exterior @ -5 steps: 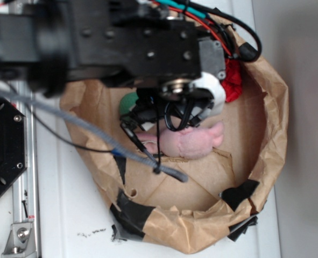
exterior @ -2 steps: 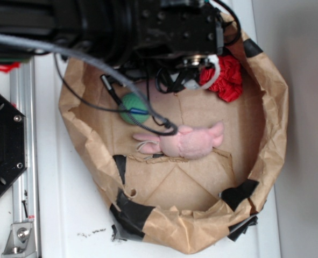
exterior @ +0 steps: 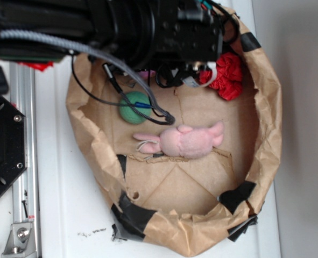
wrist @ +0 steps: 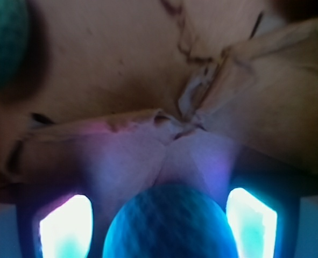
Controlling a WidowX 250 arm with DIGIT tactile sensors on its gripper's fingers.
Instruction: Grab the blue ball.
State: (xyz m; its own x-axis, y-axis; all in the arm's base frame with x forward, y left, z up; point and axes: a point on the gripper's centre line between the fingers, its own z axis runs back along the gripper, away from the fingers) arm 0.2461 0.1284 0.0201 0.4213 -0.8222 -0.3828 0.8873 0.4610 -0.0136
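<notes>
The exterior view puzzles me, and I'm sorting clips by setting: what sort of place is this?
Probably a lab robot test bench: a white table with a metal rail, and a taped brown paper bin holding a pink plush toy and a green ball.

A: What colour is the ball between the gripper (wrist: 159, 220) fingers?

B: The blue ball (wrist: 167, 223) is teal-blue with a fine dimpled pattern; the fingers (wrist: 64, 226) beside it glow pale cyan-white.

A: And around the pink plush rabbit (exterior: 185, 141)?

B: It lies in a tan brown paper basket (exterior: 269, 140) patched with black tape (exterior: 237, 194). Up and left of the rabbit sits a green ball (exterior: 133, 106). Up and right of the rabbit is a bright red crumpled thing (exterior: 227, 75). Above it all, the arm (exterior: 121, 27) is black, trailing a grey braided cable (exterior: 51, 40).
</notes>
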